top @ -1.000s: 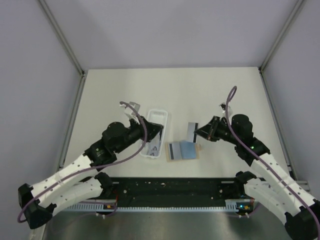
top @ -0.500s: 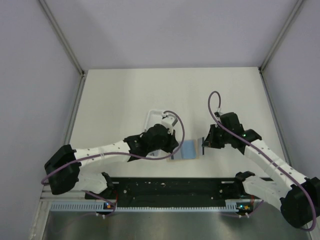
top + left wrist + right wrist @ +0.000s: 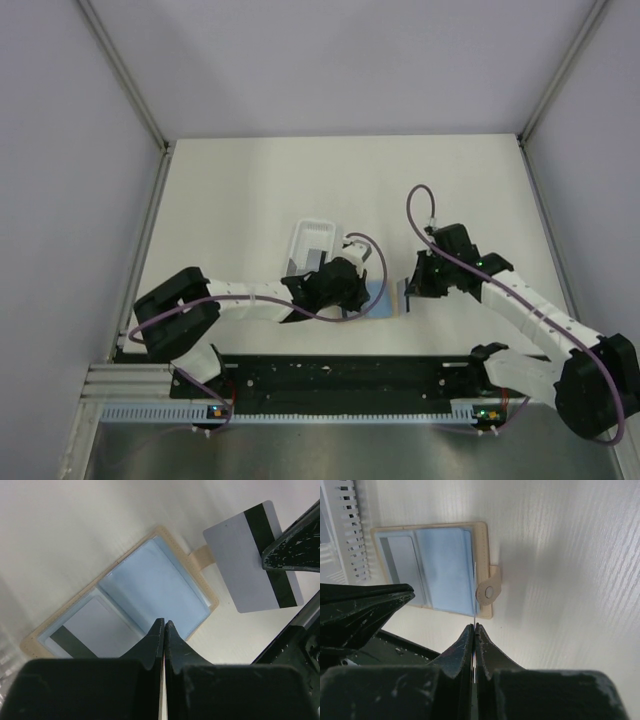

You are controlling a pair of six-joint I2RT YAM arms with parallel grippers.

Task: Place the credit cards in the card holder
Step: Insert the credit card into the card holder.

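Observation:
The tan card holder [image 3: 150, 580] lies open on the table, light blue inside. One credit card [image 3: 87, 630] with a black stripe sits in its left pocket. My left gripper [image 3: 164, 622] is shut with nothing seen between its jaws, its tips over the holder's blue middle [image 3: 380, 297]. My right gripper [image 3: 475, 626] is shut on a second credit card [image 3: 252, 560], pale grey with a black stripe. That card stands edge-on [image 3: 475, 590] over the holder's right edge, next to the snap tab [image 3: 487, 592]. From above, both grippers [image 3: 360, 295] [image 3: 412, 290] meet at the holder.
A long white slotted tray [image 3: 310, 240] lies just left of and behind the holder, partly under the left arm, and its rim shows in the right wrist view [image 3: 345, 530]. The black base rail [image 3: 340, 375] runs along the near edge.
My left arm has swung from the tray to over the holder, and its jaws have shut. My right gripper has brought its card forward and down to the holder's right edge.

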